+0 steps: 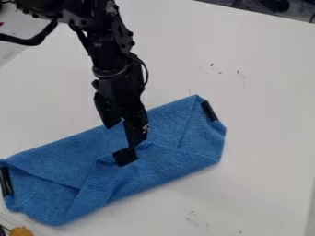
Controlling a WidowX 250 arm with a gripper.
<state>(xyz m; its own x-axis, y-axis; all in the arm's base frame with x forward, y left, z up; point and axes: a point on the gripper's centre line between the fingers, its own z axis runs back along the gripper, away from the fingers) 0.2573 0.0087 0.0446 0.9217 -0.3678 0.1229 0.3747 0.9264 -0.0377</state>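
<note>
Gripper at the middle of a folded blue cloth.
The cloth lies directly below, its long axis slanting from the view's lower left to upper right, a black strip at the upper-right end, another opposite; whether the gripper is open or shut, or has hold of cloth, I cannot tell. The white tabletop bears small dark marks.

We record a folded cloth lying aslant on the surface, from left edge to right of centre. One strip sits at its right end, another at its left. The end effector is at mid-cloth. We note a small object before the cloth, lower left.
</note>
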